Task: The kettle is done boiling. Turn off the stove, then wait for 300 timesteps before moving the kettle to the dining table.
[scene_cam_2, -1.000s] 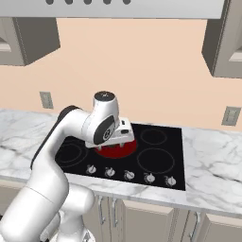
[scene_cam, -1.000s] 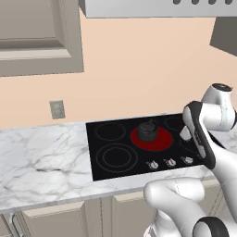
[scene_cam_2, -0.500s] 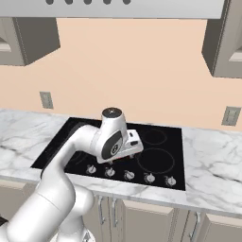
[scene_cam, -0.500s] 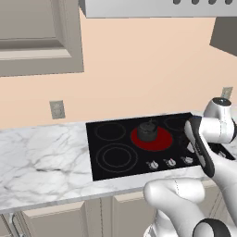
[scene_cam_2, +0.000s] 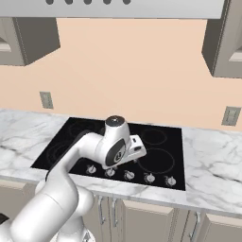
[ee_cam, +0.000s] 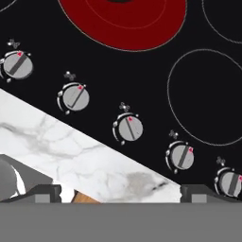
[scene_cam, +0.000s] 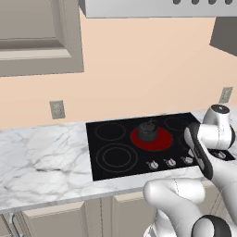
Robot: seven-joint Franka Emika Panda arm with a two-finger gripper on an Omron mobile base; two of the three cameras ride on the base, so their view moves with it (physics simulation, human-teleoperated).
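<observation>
The stove (scene_cam: 139, 143) is on: its rear-centre ring (scene_cam: 152, 137) glows red, with the kettle (scene_cam: 147, 131) standing on it. The gripper (ee_cam: 121, 191), fingers spread and grasping nothing, hovers over the stove's front knob row (ee_cam: 127, 127). Turning off is the step in hand; next it must descend onto the right knob and twist.

Arm has swung fwd and down toward stove's (scene_cam: 115, 155) front edge since 1 s ago; wrist was over the red burner (scene_cam: 152, 138), blocking it in right base view, now sits lower, above the knob row (scene_cam_2: 128, 175). Kettle (scene_cam: 147, 130) now clear in left base view (arm's off to its right). Gripper (ee_cam: 120, 191) hovers over knobs.
</observation>
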